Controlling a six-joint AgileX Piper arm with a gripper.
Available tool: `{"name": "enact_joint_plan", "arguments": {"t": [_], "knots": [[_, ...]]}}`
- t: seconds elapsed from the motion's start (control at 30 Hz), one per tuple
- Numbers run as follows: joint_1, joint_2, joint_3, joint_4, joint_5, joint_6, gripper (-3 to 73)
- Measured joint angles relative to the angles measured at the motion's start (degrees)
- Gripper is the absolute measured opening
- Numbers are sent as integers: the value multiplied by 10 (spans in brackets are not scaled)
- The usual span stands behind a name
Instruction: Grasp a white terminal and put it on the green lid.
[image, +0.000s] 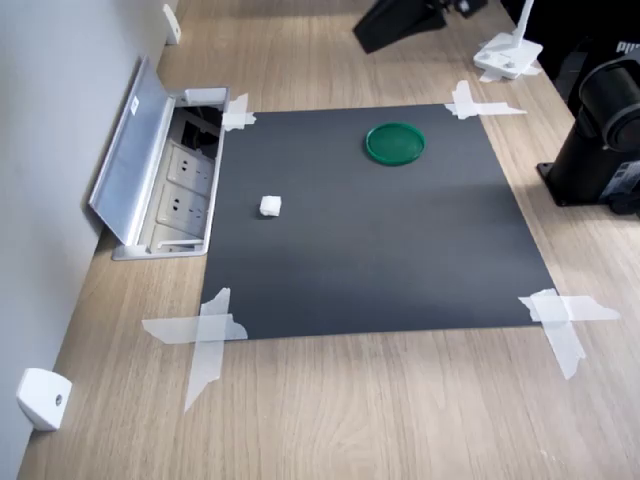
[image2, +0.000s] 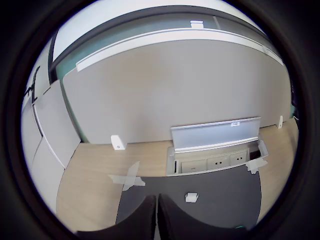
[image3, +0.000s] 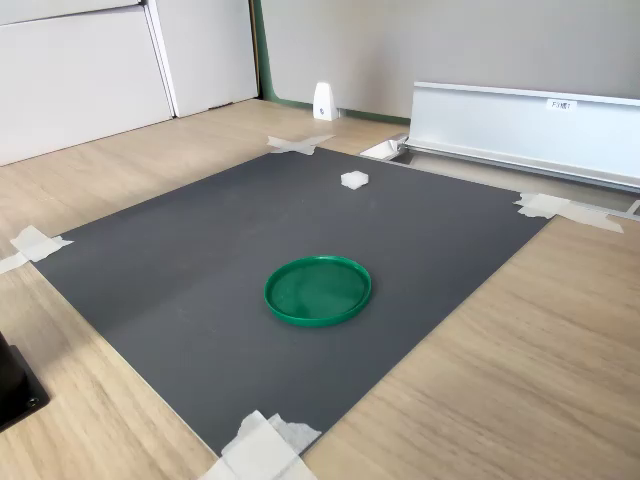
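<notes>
Tiny white cube-ish plastic terminal (image: 270, 206) sits on the dark grey matte mat (image: 380, 270), toward the first exterior view's left edge of mat, near the open metal floor-socket box w/ raised silver lid (image: 140, 160). Nothing touching it; bare mat all round.

Flat round dark-green plastic lid w/ raised rim (image: 395, 143) lies flat on same mat, up toward the far edge in the first exterior view, well apart from the terminal. In the second exterior view the lid (image3: 318, 290) is mid-mat and the terminal (image3: 354, 180) is beyond it, close to the mat edge by the socket box (image3: 520, 125). Lid is bare inside.

Mat corners held w/ translucent tape strips (image: 205, 335) on the light wood-grain tabletop (image: 350, 410). Wide open mat between the two items, no clutter in between.

Small white wedge piece w/ hole (image: 42, 398) sits at the first exterior view's lower-left desk edge against the wall. White flat-based stand (image: 508, 55) top right, off the mat. Black arm base (image: 600, 130) at the first exterior view's right, off the mat.

Wrist view: gripper (image2: 157, 220) dark fingers close together, only a thin gap showing, nothing held. Terminal (image2: 191, 197) well away from fingertips, not touching.
</notes>
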Motion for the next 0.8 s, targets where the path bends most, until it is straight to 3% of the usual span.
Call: {"name": "enact_joint_plan", "arguments": {"t": [0.3, 0.53, 0.8], "knots": [[0, 105, -141, -89, 117, 0, -8], [0, 173, -207, -110, 155, 0, -8], [0, 261, -287, -133, 250, 0, 0]]}}
